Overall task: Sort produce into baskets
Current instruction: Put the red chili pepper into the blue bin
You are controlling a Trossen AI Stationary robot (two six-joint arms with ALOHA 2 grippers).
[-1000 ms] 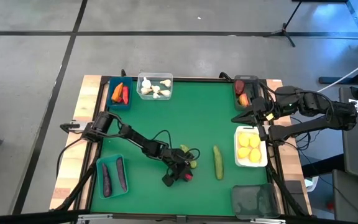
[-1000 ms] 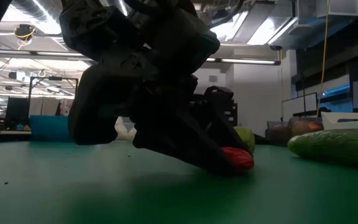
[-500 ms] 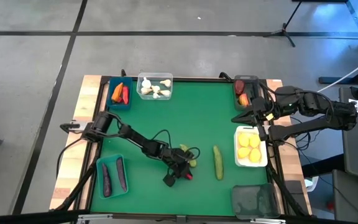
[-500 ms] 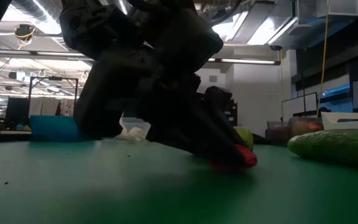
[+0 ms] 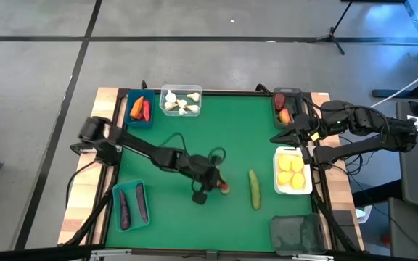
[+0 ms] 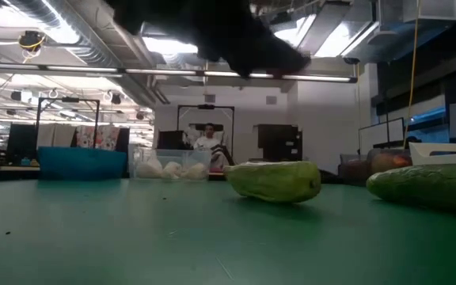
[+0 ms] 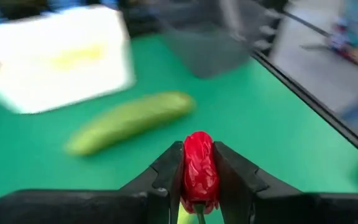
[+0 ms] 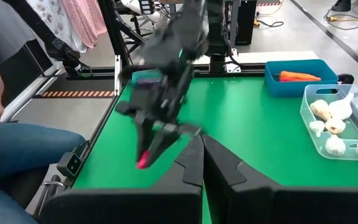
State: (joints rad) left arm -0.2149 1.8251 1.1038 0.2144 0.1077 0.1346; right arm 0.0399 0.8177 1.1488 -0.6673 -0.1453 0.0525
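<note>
1. While the green table (image 5: 194, 138) spreads beneath it, the left gripper (image 7: 198, 186) hangs above the mat's middle, fingers (image 7: 168, 171) clamped on a red pepper (image 7: 197, 169).
2. Beyond that gripper's tips stands the white basket (image 5: 293, 190) with yellow lemons (image 5: 292, 171); the right gripper (image 8: 199, 163), fingers pressed together on nothing, waits by that basket.
3. Between the left gripper and the white basket lies a green cucumber (image 5: 255, 189).
4. Just below the left gripper rests a second cucumber (image 6: 274, 179).
</note>
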